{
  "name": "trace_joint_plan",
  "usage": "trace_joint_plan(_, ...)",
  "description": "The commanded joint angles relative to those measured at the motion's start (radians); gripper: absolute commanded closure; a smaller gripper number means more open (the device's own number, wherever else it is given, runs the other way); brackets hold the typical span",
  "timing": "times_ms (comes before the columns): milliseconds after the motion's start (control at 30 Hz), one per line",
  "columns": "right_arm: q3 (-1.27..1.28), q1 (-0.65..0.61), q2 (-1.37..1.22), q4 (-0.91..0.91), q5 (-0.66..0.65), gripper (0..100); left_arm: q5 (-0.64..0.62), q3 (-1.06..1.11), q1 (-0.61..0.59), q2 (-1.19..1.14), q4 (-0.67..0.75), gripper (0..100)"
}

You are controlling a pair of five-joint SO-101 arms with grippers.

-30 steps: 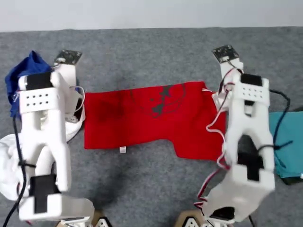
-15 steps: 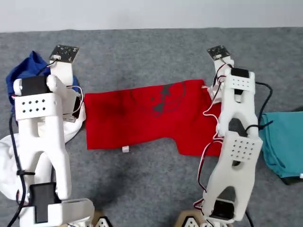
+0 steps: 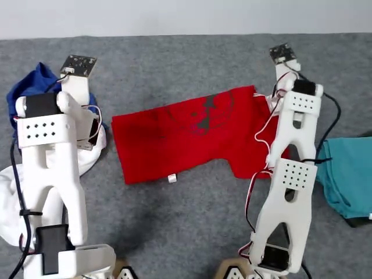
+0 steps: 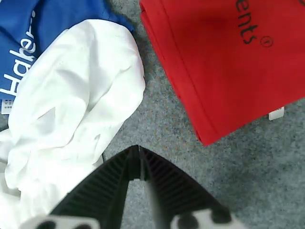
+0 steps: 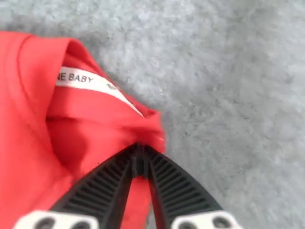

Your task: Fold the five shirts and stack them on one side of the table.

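Observation:
A red shirt [image 3: 186, 139] lies folded and slightly tilted across the middle of the grey table. My right gripper [image 3: 272, 103] sits at its right end, shut on the red fabric beside the collar label [image 5: 86, 81]; in the right wrist view the black fingers [image 5: 114, 183] pinch a bunched fold of the red shirt [image 5: 57, 138]. My left gripper [image 3: 96, 136] hangs just off the shirt's left edge, shut and holding nothing [image 4: 136, 160], between the red shirt [image 4: 228, 62] and a crumpled white shirt [image 4: 71, 105].
The white shirt [image 3: 11, 200] is heaped at the left under the left arm, with a blue shirt [image 3: 32, 84] bunched behind it. A teal shirt [image 3: 349, 174] lies at the right edge. Bare grey table [image 3: 174, 232] stretches in front of the red shirt.
The right gripper has pulled the red shirt's right end back and to the right, so the whole shirt has rotated and slid rightward. The left arm straightened up a second ago and has since held still.

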State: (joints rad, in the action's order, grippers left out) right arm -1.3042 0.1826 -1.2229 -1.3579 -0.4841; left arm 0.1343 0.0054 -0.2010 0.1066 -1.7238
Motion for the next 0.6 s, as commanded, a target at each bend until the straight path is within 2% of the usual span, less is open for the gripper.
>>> trace_joint_plan(0,-0.178,-0.007,0.016,-0.131,0.008,99.0,-0.008,-0.028,0.009,0.049,-0.023,100)
trace_joint_plan(267,-0.328,-0.147,0.01,-0.344,0.009,99.0,-0.006,-0.028,0.003,0.049,-0.028,100)
trace_joint_plan(567,-0.327,-0.188,-0.059,-0.231,0.011,98.9,-0.005,-0.028,0.005,0.04,-0.021,100)
